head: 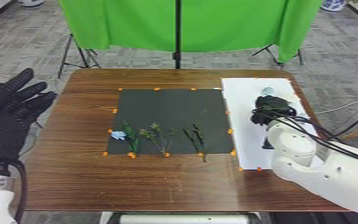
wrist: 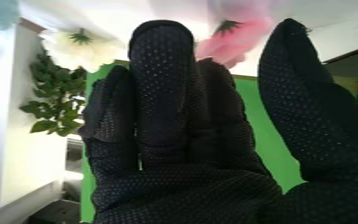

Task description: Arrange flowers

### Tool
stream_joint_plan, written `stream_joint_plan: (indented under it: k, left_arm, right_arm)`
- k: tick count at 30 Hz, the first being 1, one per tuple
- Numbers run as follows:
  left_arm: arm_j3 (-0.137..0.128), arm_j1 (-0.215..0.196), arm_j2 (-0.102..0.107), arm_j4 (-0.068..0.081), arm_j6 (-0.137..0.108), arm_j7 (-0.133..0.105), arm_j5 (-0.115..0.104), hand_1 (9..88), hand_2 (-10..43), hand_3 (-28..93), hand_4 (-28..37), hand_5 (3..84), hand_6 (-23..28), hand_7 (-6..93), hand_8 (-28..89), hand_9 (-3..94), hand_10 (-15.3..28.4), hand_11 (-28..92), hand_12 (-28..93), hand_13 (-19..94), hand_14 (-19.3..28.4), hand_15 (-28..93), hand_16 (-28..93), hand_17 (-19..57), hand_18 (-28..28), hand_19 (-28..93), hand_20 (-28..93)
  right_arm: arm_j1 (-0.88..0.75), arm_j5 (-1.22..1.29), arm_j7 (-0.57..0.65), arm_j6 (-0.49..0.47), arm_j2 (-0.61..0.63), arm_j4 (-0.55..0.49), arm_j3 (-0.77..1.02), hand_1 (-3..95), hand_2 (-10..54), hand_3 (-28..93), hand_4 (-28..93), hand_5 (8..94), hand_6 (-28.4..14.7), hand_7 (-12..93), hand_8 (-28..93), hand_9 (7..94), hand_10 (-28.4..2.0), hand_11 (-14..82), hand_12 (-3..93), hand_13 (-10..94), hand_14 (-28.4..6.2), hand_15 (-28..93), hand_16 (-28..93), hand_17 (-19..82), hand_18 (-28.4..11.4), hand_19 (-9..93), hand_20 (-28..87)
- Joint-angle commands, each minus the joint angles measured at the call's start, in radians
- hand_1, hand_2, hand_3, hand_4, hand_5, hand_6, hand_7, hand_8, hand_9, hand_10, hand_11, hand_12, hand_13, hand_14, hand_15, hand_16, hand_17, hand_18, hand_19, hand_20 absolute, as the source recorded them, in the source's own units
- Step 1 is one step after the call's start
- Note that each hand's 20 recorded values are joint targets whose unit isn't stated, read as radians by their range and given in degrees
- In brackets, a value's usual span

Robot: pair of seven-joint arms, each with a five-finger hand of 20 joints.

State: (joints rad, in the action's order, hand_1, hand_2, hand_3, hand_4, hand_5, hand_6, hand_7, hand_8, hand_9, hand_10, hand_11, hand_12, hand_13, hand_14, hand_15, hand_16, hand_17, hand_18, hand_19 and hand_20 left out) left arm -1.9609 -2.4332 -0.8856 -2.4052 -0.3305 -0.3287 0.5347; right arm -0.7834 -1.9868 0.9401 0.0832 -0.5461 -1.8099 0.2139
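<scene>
Near the open fingers of the right hand (wrist: 189, 192), the pale-blue bloom (wrist: 236, 41) rips if squeezed hard, maybe; the left hand (head: 2, 119) is open.

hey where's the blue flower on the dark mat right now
In the head view, the blue flower is at the left edge of the dark mat, near its closest corner, just left of a leafy green stem.

Blue flower (head: 118, 135), green sprigs (head: 157, 138), lying on dark mat (head: 167, 107); pale-blue bloom (head: 267, 91) on white board (head: 249, 152); white flower (wrist: 85, 50), pink flower (wrist: 238, 42)
</scene>
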Motion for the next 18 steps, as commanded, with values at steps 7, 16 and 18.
stream_joint_plan:
  k: [7,16,18]
  left_arm:
    - [0.006,0.014,-0.003,0.012,0.012,0.026,0.005,20.7,7.9,77,-28.3,37.8,10.4,10.9,-8,32.7,19.6,25,10,25,27.0,51,-10,-7.2,23.3,60,7]
    - [-0.001,0.005,0.001,0.007,0.016,0.023,0.009,20.6,7.9,77,-28.3,37.8,10.4,10.8,-8,32.7,19.5,25,10,25,27.1,51,-10,-7.2,23.3,60,7]
    - [-0.004,0.005,0.002,0.004,0.014,0.026,0.009,20.6,7.9,77,-28.3,37.8,10.4,10.8,-8,32.7,19.5,25,10,25,27.1,51,-10,-7.2,23.3,60,7]
  right_arm:
    - [0.032,0.007,0.011,-0.007,-0.031,0.040,-0.059,43.0,-9.5,77,-28,55.6,0.2,17,-12,65.6,-14.5,22.2,14.6,70,-8.1,66,13,42,-18.3,93,17]
    - [0.081,-0.072,0.032,0.170,-0.026,0.059,-0.170,56.2,-9.5,65,-28,81.6,3.5,19,1,91.7,-5.9,7.2,29.8,85,-3.4,52,19,49,-16.1,93,20]
    - [0.080,-0.081,0.030,0.181,-0.025,0.050,-0.155,56.7,-9.5,66,-28,84.9,4.2,19,2,93.5,-5.4,9.5,29.8,87,-2.9,51,20,50,-15.9,93,22]
